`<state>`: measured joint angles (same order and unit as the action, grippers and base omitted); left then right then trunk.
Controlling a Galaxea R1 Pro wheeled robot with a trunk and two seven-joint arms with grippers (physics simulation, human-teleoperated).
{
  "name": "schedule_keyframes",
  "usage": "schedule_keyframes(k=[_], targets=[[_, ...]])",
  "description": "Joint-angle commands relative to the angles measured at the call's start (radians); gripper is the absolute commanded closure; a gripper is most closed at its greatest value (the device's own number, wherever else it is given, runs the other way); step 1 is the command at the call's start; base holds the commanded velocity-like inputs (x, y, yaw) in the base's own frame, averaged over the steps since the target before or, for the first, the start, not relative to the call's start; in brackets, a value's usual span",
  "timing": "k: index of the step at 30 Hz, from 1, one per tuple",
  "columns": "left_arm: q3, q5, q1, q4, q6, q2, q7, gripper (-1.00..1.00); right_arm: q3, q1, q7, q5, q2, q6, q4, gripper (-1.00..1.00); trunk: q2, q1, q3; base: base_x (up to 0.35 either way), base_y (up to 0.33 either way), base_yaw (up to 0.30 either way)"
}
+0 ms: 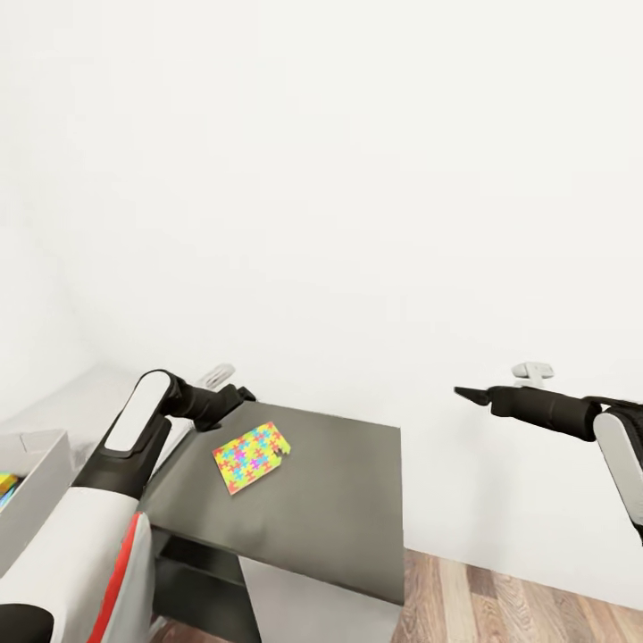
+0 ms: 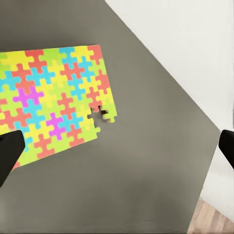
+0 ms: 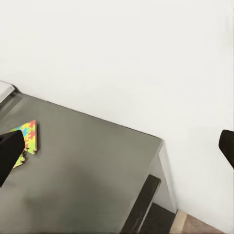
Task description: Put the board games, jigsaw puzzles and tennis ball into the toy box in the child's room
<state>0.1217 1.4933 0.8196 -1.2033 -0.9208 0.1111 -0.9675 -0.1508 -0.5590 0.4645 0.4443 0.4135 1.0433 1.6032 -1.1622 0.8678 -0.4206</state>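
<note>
no readable writing. jigsaw puzzle (image 1: pixel 251 457) lies flat on the dark bench (image 1: pixel 339 500), long axis near-left to far-right, notched end far-right. both jaws released.

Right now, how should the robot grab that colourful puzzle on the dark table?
The jigsaw puzzle lies flat and thin on the dark table, so there's no side to pinch. Probably best: the open left gripper, hovering above it, comes straight down over the notched short edge nearest the wall, one finger working under that edge.
</note>
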Motion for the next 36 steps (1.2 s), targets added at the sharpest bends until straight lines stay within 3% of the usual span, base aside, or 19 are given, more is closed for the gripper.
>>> schedule_keyframes(k=[1,4,9,12,19,26,30,31,36], targets=[[0.002,0.01,0.0,-0.002,0.0,0.003,-0.01,-1.0,0.002,-0.002,0.004,-0.009,-0.003,0.004,0.0,-1.0,-0.001,0.0,0.0,0.0,0.0,-0.277],[-0.004,0.009,-0.002,-0.002,0.0,0.009,-0.012,-1.0,0.009,-0.003,-0.011,-0.01,-0.011,0.004,-0.001,-1.0,-0.001,0.0,0.002,0.0,0.0,-0.277],[-0.051,0.012,-0.012,-0.003,-0.006,0.018,-0.014,-1.0,0.024,-0.004,-0.018,-0.011,-0.015,0.004,-0.001,-1.0,-0.001,0.0,0.005,0.0,0.0,-0.277],[-0.072,0.011,-0.018,-0.004,-0.007,0.021,-0.014,-1.0,0.054,-0.004,-0.025,-0.013,-0.017,0.004,-0.002,-1.0,-0.001,0.0,0.007,0.0,0.0,-0.277],[-0.081,0.002,-0.029,-0.003,-0.009,0.023,-0.02,-1.0,0.089,-0.002,-0.088,-0.014,-0.027,0.004,-0.001,-1.0,-0.001,0.0,0.01,0.067,0.0,-0.15],[-0.082,0.0,-0.035,0.003,-0.009,0.024,-0.022,-1.0,0.092,0.001,-0.093,-0.012,-0.027,0.004,0.006,-1.0,-0.001,0.0,0.01,0.163,0.0,-0.01],[-0.082,0.004,-0.039,0.008,-0.009,0.033,-0.022,-1.0,0.09,0.002,-0.092,-0.008,-0.026,0.004,0.01,-1.0,-0.001,0.0,0.01,0.022,0.0,-0.001],[-0.082,0.005,-0.042,0.024,-0.008,0.049,-0.022,-1.0,0.092,0.003,-0.092,-0.01,-0.026,0.004,0.012,-1.0,-0.001,0.0,0.01,0.01,0.0,0.0],[-0.082,0.002,-0.046,0.029,-0.008,0.053,-0.024,-1.0,0.091,0.004,-0.092,-0.01,-0.025,0.004,0.012,-1.0,-0.001,0.0,0.01,0.122,0.0,0.0]])
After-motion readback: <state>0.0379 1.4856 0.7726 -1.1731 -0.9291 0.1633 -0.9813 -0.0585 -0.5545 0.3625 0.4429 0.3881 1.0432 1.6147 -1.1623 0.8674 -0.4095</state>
